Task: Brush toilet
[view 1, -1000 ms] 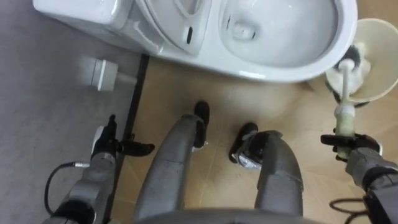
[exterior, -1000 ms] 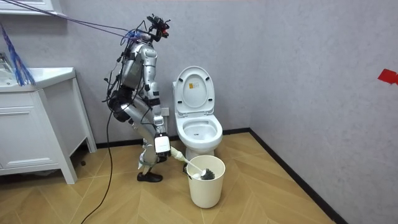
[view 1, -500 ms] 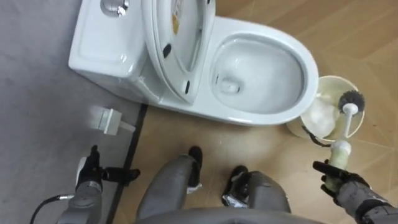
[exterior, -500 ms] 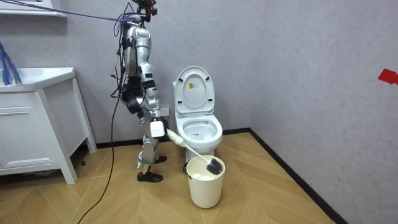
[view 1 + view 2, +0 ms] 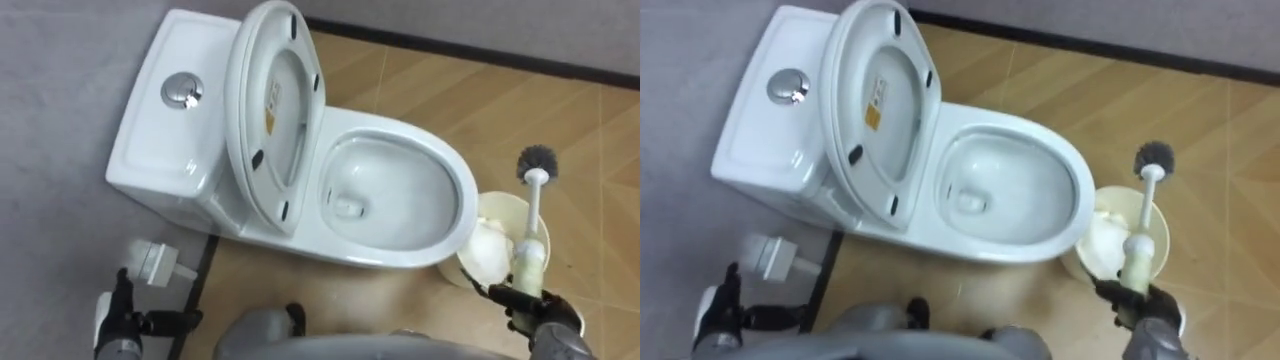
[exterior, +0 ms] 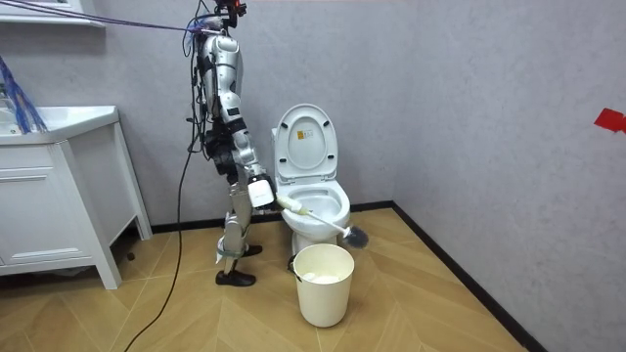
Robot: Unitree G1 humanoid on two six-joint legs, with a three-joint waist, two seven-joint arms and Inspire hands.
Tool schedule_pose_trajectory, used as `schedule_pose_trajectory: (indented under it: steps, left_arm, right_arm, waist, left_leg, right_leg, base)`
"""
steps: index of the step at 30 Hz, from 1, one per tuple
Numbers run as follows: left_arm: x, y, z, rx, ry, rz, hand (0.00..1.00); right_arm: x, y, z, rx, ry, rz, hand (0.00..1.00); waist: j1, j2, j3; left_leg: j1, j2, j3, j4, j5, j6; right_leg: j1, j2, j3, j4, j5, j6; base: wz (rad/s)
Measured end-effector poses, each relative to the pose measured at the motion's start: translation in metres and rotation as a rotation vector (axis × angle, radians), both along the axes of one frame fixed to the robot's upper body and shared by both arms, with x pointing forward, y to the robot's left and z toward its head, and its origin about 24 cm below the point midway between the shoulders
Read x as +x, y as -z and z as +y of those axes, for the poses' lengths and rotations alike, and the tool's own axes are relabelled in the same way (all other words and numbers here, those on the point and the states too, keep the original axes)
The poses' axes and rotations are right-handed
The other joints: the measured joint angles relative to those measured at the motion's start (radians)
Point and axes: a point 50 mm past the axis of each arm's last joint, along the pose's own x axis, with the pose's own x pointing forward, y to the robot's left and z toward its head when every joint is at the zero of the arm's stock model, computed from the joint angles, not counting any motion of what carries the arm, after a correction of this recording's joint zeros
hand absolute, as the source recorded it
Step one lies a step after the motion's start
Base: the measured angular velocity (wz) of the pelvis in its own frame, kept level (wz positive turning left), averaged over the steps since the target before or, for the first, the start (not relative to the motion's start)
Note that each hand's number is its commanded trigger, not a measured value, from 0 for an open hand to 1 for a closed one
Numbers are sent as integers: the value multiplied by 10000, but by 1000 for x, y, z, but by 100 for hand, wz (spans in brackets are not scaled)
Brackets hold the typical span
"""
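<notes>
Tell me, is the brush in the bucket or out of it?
Out. The right hand holds the brush up, its bristly head clear of the bucket.

A cream bucket (image 6: 324, 286) stands upright on the wood-patterned floor (image 6: 421, 303), something white and crumpled showing inside it. A black skirting (image 5: 450, 46) runs along the foot of the grey wall (image 6: 469, 98), which carries a small red mark (image 6: 609, 119) near the room view's right edge. Low on the wall juts a small white fitting (image 5: 152, 262). At the room view's left stands a white cabinet (image 6: 49, 210) with a pale countertop (image 6: 61, 118), blue strands (image 6: 15, 93) hanging over its far left end.
</notes>
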Motion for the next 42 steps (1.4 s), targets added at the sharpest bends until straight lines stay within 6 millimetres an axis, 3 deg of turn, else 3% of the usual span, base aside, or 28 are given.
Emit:
schedule_pose_trajectory:
  steps: [6,11,14,15,16,20,28,35,42]
  left_arm:
    - [19,-13,-7,1494,1024,-966,0]
    - [45,-43,-14,2593,1868,-2902,0]
    - [56,-57,-17,3294,2182,-3941,0]
    - [58,-59,-18,3576,2377,-4107,0]
    - [59,-60,-20,3824,2652,-4172,0]
    - [63,-64,-23,4524,3380,-4261,0]
    - [71,-67,-29,5611,4863,-4296,0]
    - [84,-73,-29,5987,5497,-4596,0]
    - [76,-52,-32,5630,6120,-3514,0]
  right_arm:
    - [11,-4,9,-712,-1326,-351,100]
    - [11,-2,17,-956,-2094,-382,100]
    - [8,-2,18,-1133,-2736,-298,100]
    - [8,-2,19,-1186,-3130,-203,100]
    - [8,-1,20,-1278,-3566,-96,100]
    - [9,-1,23,-1584,-4744,175,100]
    - [4,4,25,-1977,-7124,1264,100]
    - [-6,9,24,-1751,-7921,2035,100]
    - [-13,8,13,-2238,-9362,3165,100]
  waist:
    - [57,-2,-111]
    - [73,-127,-76]
    - [78,-57,-128]
    - [79,-116,-104]
    - [81,-42,-148]
    - [139,-52,-149]
    - [326,-146,-61]
    - [273,-185,-70]
    - [88,-174,-57]
  left_leg:
    - [444,-48,59,-138,-26,-36]
    - [825,-91,-43,-165,-43,-44]
    - [881,-57,-58,-152,-155,-60]
    - [886,-62,-81,-166,-154,-60]
    - [884,-68,-140,-163,-154,-59]
    - [894,-60,-147,-161,-154,-59]
    - [819,-18,-190,-107,-225,-46]
    - [708,-101,-189,-89,-223,-41]
    - [659,-76,-43,-133,-236,-24]
  right_leg:
    - [545,152,21,-328,31,18]
    - [1086,138,-98,-558,37,28]
    - [1169,177,-99,-659,29,41]
    - [1177,191,-105,-659,32,46]
    - [1177,240,-104,-663,37,52]
    - [1163,239,-97,-577,46,39]
    - [1095,211,-55,-516,42,45]
    - [987,205,-42,-510,41,49]
    - [891,205,58,-515,40,55]
  base:
    - [3]
    - [9]
    - [3]
    - [0]
    - [0]
    - [0]
    - [0]
    - [0]
    - [-3]
